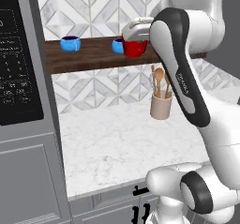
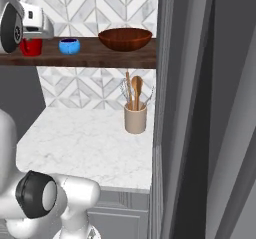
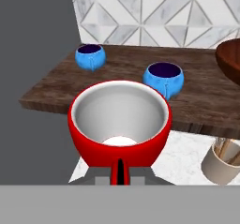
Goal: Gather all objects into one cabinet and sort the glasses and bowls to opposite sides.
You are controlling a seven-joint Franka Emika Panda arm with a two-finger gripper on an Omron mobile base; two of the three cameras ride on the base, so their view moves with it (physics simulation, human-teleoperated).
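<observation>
1. The left base view looks forward and slightly down from behind the arm (image 1: pixel 180 73) – the dark wooden shelf (image 1: pixel 93 54) runs across its upper half, the marble counter (image 1: pixel 122 143) fills the middle, and a dark appliance panel (image 1: pixel 18 59) stands close on the left.
2. The right base view faces the same shelf (image 2: pixel 100 55) and counter (image 2: pixel 80 143) from the other side, with a grey cabinet side (image 2: pixel 200 108) close on its right.
3. The hand view sits very near the red cup (image 3: pixel 119 124), looking over its rim along the shelf (image 3: pixel 197 101).
4. All three share the shelf, the tiled wall (image 1: pixel 93 7) and the utensil crock (image 1: pixel 161 107).
</observation>
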